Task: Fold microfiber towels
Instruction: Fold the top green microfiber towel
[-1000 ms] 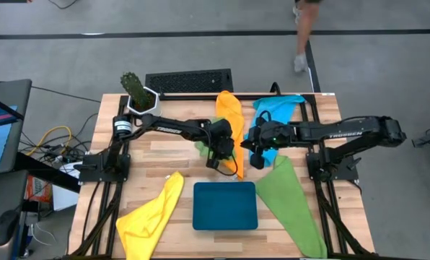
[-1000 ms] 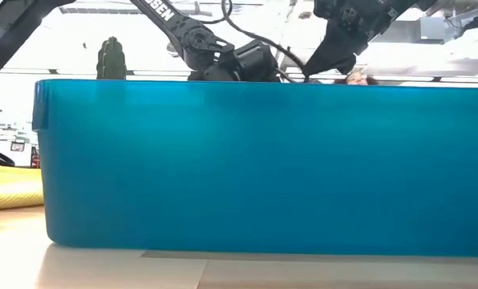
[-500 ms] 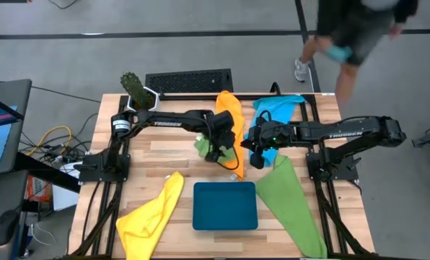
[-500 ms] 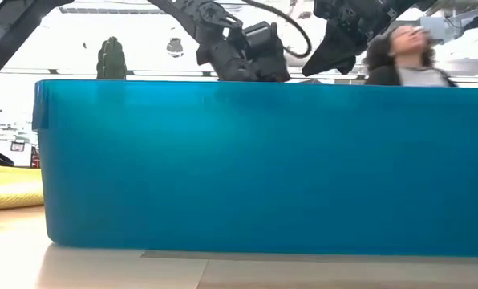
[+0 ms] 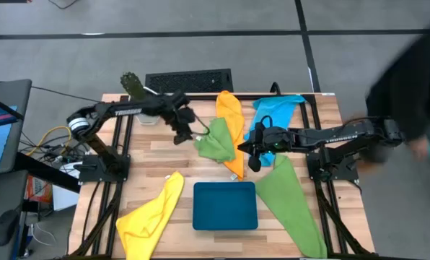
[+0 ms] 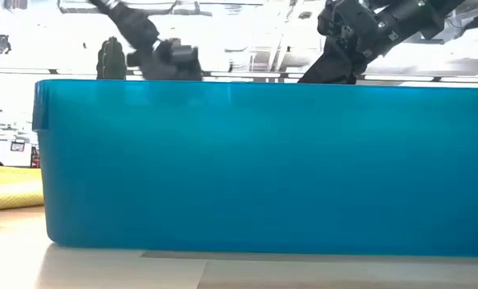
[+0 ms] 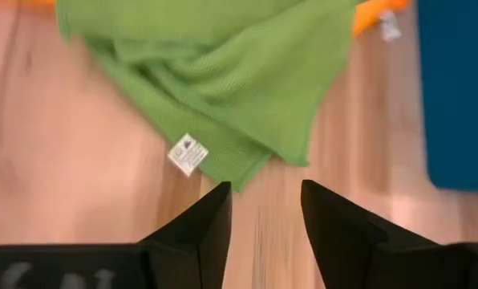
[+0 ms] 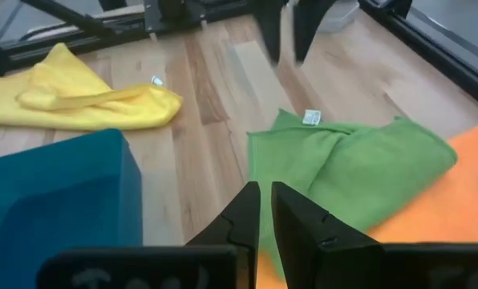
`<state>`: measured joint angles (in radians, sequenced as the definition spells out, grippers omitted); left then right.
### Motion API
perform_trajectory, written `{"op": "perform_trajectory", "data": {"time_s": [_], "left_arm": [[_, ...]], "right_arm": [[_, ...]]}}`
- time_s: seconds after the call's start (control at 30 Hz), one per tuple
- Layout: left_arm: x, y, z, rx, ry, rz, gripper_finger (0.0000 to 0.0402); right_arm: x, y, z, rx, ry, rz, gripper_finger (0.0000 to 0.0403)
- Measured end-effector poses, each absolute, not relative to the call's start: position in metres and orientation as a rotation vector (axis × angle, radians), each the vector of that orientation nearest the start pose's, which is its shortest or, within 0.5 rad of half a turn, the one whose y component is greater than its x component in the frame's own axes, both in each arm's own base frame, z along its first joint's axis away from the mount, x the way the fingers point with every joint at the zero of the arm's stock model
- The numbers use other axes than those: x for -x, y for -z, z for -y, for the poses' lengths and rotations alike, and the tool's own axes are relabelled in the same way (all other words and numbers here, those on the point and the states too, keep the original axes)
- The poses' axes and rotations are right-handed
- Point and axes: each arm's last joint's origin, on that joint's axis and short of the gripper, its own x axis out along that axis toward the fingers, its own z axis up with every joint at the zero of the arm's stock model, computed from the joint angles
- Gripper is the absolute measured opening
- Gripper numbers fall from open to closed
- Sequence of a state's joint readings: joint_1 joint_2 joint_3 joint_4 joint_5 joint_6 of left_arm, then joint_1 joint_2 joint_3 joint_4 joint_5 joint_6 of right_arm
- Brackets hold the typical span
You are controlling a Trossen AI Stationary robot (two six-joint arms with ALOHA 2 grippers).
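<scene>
Green ribbed microfiber towel (image 7: 215,88) lies crumpled mid-table beside the orange cloth (image 5: 231,115). Left gripper (image 7: 265,210) hovers near its tagged corner, fingers parted, empty. Right gripper (image 8: 265,210) hovers nearly closed, empty.

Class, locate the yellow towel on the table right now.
In the high view, the yellow towel lies bunched at the table's near-left corner, just left of the teal tray, on the left arm's side.
</scene>
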<state>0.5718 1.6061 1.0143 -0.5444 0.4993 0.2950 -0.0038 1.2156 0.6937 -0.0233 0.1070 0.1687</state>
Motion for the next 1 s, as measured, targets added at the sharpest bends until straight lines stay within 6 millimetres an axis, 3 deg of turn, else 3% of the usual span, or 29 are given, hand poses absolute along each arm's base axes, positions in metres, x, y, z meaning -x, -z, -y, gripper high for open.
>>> {"op": "perform_trajectory", "data": {"time_s": [0.17,0.43,0.73,0.87,1.0], "left_arm": [[-0.259,-0.161,-0.135,0.322,0.012,-0.912,0.0148],[-0.28,-0.156,-0.114,0.088,-0.09,-0.896,0.0166],[-0.285,-0.123,-0.114,0.145,-0.12,-1.005,0.0169],[-0.286,-0.123,-0.114,0.153,-0.152,-1.008,0.0132],[-0.288,-0.127,-0.116,0.164,-0.177,-1.019,0.0049]], "right_arm": [[-0.253,-0.232,0.006,-0.153,0.166,-0.523,0.006],[-0.253,-0.232,0.007,-0.166,0.177,-0.521,0.006],[-0.253,-0.232,0.006,-0.181,0.177,-0.52,0.006],[-0.253,-0.232,0.007,-0.181,0.177,-0.52,0.006],[-0.253,-0.232,0.007,-0.181,0.178,-0.52,0.006]]}}
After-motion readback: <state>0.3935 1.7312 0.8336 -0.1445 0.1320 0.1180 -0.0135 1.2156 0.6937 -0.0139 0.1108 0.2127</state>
